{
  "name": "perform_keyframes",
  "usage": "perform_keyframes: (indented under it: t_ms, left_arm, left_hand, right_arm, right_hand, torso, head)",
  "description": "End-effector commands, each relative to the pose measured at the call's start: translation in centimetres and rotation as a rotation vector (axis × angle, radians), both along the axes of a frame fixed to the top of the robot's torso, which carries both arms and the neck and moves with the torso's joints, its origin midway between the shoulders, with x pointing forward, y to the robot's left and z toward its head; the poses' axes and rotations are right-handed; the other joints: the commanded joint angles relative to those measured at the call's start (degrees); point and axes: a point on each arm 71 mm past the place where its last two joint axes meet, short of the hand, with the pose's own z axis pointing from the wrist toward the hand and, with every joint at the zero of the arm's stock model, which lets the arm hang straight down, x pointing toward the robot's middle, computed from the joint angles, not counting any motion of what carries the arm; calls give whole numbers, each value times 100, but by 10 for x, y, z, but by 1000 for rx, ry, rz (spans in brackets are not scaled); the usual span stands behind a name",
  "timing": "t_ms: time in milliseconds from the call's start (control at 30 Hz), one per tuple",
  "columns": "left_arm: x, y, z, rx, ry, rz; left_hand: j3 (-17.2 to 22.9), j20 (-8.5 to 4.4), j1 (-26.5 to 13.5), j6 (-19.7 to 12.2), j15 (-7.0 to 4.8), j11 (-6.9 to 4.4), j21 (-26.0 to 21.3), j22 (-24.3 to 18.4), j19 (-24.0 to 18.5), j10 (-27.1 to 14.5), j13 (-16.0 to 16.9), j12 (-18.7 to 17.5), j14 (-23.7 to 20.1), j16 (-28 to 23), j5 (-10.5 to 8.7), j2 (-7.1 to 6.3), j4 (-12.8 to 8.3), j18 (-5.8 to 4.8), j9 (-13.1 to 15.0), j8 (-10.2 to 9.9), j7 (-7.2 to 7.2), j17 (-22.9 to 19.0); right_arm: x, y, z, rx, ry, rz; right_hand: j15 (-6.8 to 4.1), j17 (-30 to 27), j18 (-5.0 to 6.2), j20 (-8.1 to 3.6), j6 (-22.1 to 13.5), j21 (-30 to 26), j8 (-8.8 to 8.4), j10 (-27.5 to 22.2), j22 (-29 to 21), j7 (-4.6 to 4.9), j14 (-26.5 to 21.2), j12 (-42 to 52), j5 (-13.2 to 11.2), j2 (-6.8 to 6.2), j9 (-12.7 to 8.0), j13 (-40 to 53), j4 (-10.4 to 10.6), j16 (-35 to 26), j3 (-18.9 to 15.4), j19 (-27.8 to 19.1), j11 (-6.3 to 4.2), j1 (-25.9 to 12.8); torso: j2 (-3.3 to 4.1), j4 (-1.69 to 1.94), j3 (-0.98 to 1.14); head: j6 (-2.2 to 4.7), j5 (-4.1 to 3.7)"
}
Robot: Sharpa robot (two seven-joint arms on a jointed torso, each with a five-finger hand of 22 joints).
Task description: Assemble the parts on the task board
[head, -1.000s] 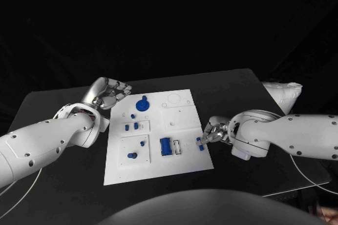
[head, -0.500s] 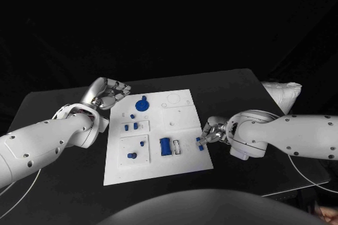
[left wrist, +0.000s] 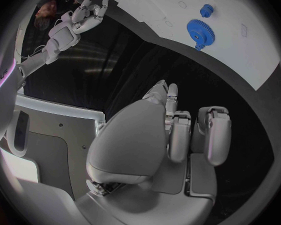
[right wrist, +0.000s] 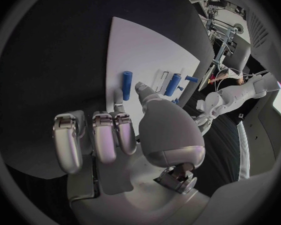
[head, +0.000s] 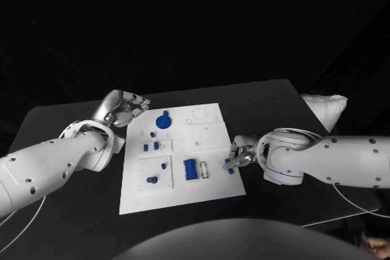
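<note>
At the task board (head: pixel 213 188)'s right edge the right hand (head: pixel 240 155) has its fingers around a small blue peg (head: pixel 231 164) on the board, about to pick it up; left hand (head: pixel 124 109) waits curled, empty

robot lab, black table (head: pixel 268 102), black backdrop, metal rig (right wrist: pixel 223 32) behind

board: task board (head: pixel 209 137), matt white plastic, smooth
parts: blue gear (head: pixel 164 122) on board, matt plastic w/ toothed rim
hands: left hand (head: pixel 124 109) beside board, satin silver metal
table: table (head: pixel 268 99) under board, matt black
</note>
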Motion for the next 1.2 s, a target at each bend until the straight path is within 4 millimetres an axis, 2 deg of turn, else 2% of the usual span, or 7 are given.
perform_keyframes:
  t_ms: [33,433,900,967,1100,1133,1200]
  left_arm:
    - [-1,-2,0,1,0,-15]
    - [-1,-1,0,3,1,-17]
    - [-1,0,0,3,1,-16]
    - [-1,0,0,3,1,-17]
    - [-1,0,0,3,2,-17]
    - [-1,0,0,3,2,-17]
    - [-1,0,0,3,2,-17]
  left_hand:
    - [29,-25,-42,34,-24,12,-3,1455,473,13,-2,-20,597,-29,-25,4,-10,-90,8,-19,0,1507]
    - [41,-25,-44,31,-24,10,1,1456,476,16,-2,-20,597,-29,-23,6,-12,-91,8,-21,-1,1507]
    - [43,-25,-45,32,-24,11,2,1457,477,16,-2,-20,597,-29,-23,7,-11,-92,8,-21,-1,1507]
    - [43,-25,-45,32,-24,11,2,1457,477,16,-2,-20,597,-29,-23,7,-11,-92,8,-21,-1,1507]
    - [43,-25,-45,32,-24,11,2,1457,477,16,-2,-20,597,-29,-23,7,-11,-92,8,-21,-1,1507]
    - [43,-25,-45,32,-24,11,2,1457,477,16,-2,-20,597,-29,-23,7,-11,-92,8,-21,-1,1507]
    - [44,-25,-46,33,-24,11,3,1457,478,17,-2,-19,597,-29,-23,9,-11,-92,9,-20,-1,1507]
  right_arm:
    - [-4,-4,-7,-100,27,13]
    - [-5,2,-5,-166,-8,79]
    - [-5,4,-7,-194,-26,104]
    - [-5,4,-7,-191,-30,105]
    - [-5,5,-7,-178,-41,102]
    - [-5,5,-6,-175,-45,100]
    - [-5,5,-6,-166,-54,97]
  right_hand:
    - [23,1510,-82,14,-78,26,65,611,1506,3,597,16,29,-6,-517,1509,-35,23,57,599,22,6]
    - [4,1510,-82,0,-150,26,228,611,1506,-24,597,16,-10,-5,-318,1509,-375,23,287,599,-1,395]
    - [-7,1510,-82,-12,-162,26,172,611,1506,-26,597,16,141,79,-334,1509,-605,23,538,599,-7,683]
    - [0,1510,-82,-12,-151,26,97,611,1506,-12,597,16,218,122,-395,1509,-646,23,629,599,3,732]
    - [28,1510,-82,3,66,26,-273,611,1506,28,597,16,317,186,-741,1509,-721,23,902,599,34,755]
    - [47,1510,-82,24,250,26,-515,611,1506,56,597,16,332,185,-984,1509,-733,23,1033,599,57,711]
    - [49,1510,-82,33,343,26,-703,611,1506,48,597,16,370,186,-1161,1509,-749,23,1132,599,59,690]
  torso:
    - [1,0,4]
    - [-1,-3,-1]
    - [2,-4,1]
    - [3,-4,1]
    - [2,-1,0]
    - [2,-1,0]
    - [3,-2,2]
  head:
    - [0,11]
    - [0,-6]
    - [0,-3]
    - [0,-2]
    - [0,-7]
    - [0,-6]
    - [0,-2]
